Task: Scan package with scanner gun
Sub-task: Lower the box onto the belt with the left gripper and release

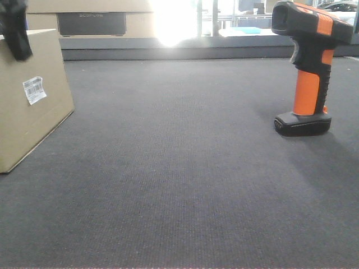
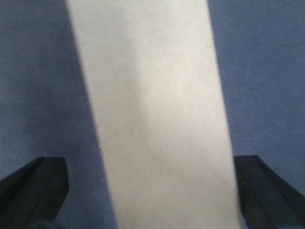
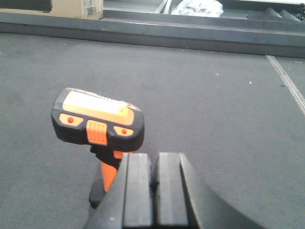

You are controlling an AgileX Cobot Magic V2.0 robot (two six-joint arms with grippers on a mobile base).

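Note:
The package [image 1: 28,112], a plain tan box with a white barcode sticker [image 1: 35,89], stands on the dark mat at the far left. My left gripper [image 2: 150,164] is open just above it, straddling its top [image 2: 152,105]. One finger [image 2: 33,191] stands clear of the box on the left; the other [image 2: 264,191] sits right at its right edge. The scanner gun [image 1: 308,67] stands upright on its black foot at the right. My right gripper [image 3: 155,191] is shut on nothing, just in front and right of the scanner gun [image 3: 97,117].
A wider tan box with a dark printed panel [image 1: 92,22] sits behind a raised grey ledge [image 1: 179,47] at the back. Dark mat [image 1: 179,168] stretches between package and scanner. Strong glare comes from the back centre.

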